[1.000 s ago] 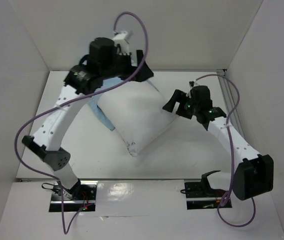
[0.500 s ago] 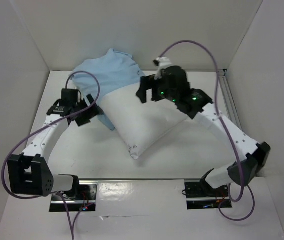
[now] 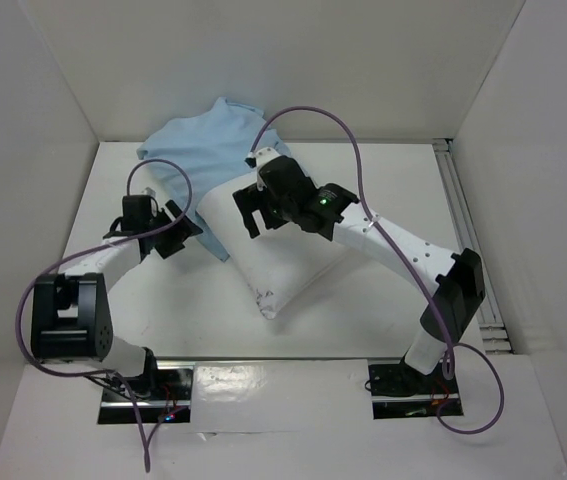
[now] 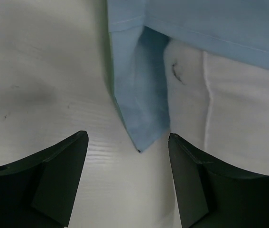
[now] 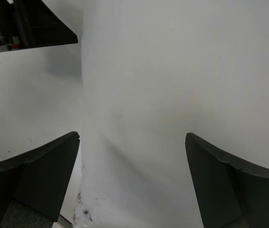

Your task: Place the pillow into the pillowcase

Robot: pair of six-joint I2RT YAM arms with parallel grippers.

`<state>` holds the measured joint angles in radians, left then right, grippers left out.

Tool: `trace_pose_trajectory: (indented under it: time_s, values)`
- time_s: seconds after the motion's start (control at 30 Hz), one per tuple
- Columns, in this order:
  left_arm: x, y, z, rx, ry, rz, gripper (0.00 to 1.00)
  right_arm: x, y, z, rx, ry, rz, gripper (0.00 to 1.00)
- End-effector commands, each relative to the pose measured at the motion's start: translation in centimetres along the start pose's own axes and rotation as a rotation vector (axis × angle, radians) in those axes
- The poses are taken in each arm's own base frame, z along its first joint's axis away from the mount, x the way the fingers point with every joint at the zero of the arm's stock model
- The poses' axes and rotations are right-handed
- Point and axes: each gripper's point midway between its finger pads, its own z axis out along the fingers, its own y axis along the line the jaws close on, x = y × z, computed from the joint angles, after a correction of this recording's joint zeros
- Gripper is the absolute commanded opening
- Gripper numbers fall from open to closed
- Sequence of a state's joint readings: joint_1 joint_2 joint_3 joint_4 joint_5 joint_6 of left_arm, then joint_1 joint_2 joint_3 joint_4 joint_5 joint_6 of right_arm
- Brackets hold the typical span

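The pillow (image 3: 288, 255) is found lying diagonally on the table (image 3: 173, 300), one corner toward the arm bases. The pillowcase (image 3: 208, 150) is bunched at the pillow's far-left end and is seen to overlap that end only. Whether the end is actually inside the sleeve cannot be told. Most of the pillow is left bare.

The left gripper (image 3: 178, 232) is set low at the pillow's left edge. Its fingers (image 4: 53, 175) are parted, with a pointed blue corner of the pillowcase just ahead of the gap and nothing clamped. The right gripper (image 3: 253, 212) is held over the pillow's far part, jaws spread wide above white fabric, nothing gripped.

The task is judged barely begun: the opening is yet to be secured and the sleeve drawn along the full length.
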<state>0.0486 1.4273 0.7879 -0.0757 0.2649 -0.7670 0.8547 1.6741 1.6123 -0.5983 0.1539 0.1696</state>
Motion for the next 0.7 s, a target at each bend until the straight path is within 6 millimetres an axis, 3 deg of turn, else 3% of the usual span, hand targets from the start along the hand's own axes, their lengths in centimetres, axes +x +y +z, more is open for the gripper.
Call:
trace_pose_trajectory:
  time_s: [0.0,0.23,0.43,0.53,0.57,0.67]
  values:
    - [-2.3,-1.0,1.7,0.041,-0.058,0.028,0.81,-2.4,-0.1,-2.0,0.003,-0.066,0.004,1.00]
    - [-2.9,-0.9,4.7,0.077,-0.037,-0.001,0.78,-1.2,-0.5,-2.5,0.003,-0.013,0.010,1.00]
    - [-1.7,-0.6,7.5,0.073,0.002,-0.016,0.60,-1.0,-1.0,-2.7,0.013,0.002,0.013,1.00]
    - [-2.2,-0.5,8.1,0.049,-0.016,-0.020,0.53,-1.7,-1.7,-3.1,0.015,-0.016,0.028,1.00]
    - [-2.2,-0.5,8.1,0.049,-0.016,-0.020,0.49,-1.7,-1.7,-3.1,0.015,-0.016,0.028,1.00]
    - [-2.2,-0.6,8.1,0.028,-0.015,-0.010,0.21,-0.6,-2.1,-2.3,0.041,0.032,0.021,1.00]
